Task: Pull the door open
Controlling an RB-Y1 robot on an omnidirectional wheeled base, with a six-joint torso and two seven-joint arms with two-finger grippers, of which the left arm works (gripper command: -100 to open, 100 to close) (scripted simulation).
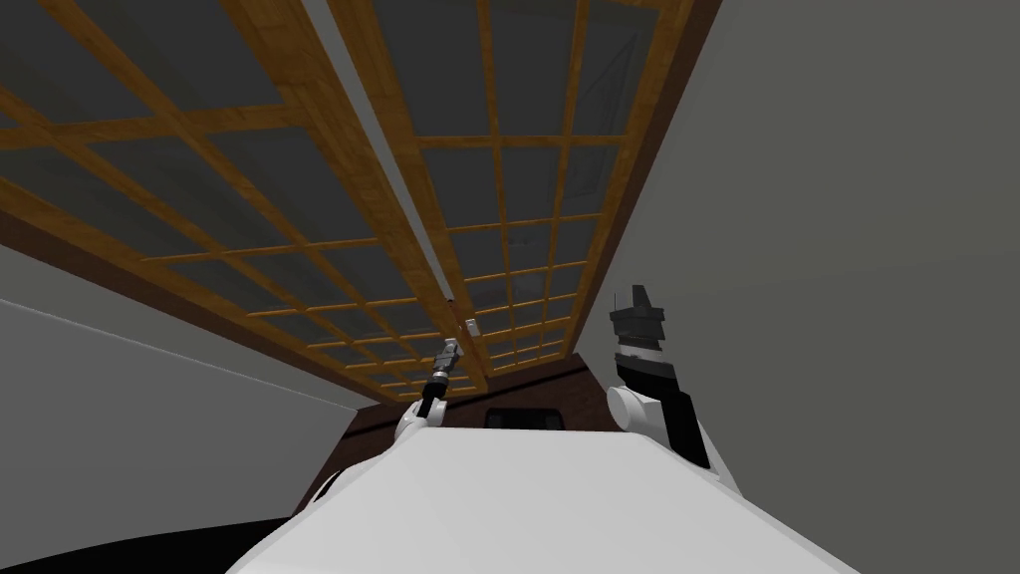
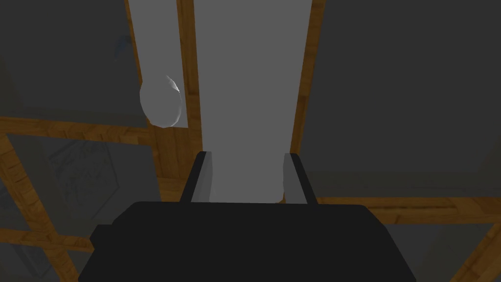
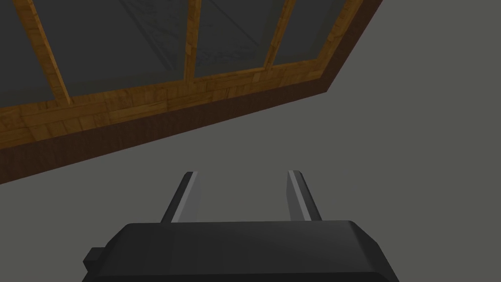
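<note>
Head view first: the door [image 1: 334, 149] is a big double one, wooden grid bars with dark glass panes, and it takes up most of the picture, slanted along with everything else. A light grey strip [image 1: 398, 189] runs between the two leaves. Near the narrow end of that strip sits a small pale knob [image 1: 470, 325]. The left hand [image 1: 450, 351] is up close to the door, just beside that knob, though I can't tell from here whether it's touching anything. The right hand [image 1: 637, 304] is raised off to the other side, next to the plain grey wall [image 1: 847, 249] and apart from the door.

Left wrist view is the useful one. The left hand [image 2: 247, 155] has its two fingers [image 2: 201, 176] apart, and the grey strip [image 2: 249, 73] lines up right between them, with a wooden upright on either side. Nothing looks clamped between the fingers, so it's open with no grip on anything. The knob [image 2: 160, 100] shows as a grey rounded lump off to one side of the fingers, past one wooden upright, so the hand is beside it and not around it.

Right wrist view: the right hand [image 3: 242, 172] also has its fingers spread and holds nothing. It points at the grey wall [image 3: 391, 147], with the door's wooden rail [image 3: 147, 103] and the dark brown frame [image 3: 147, 134] running across further out.
</note>
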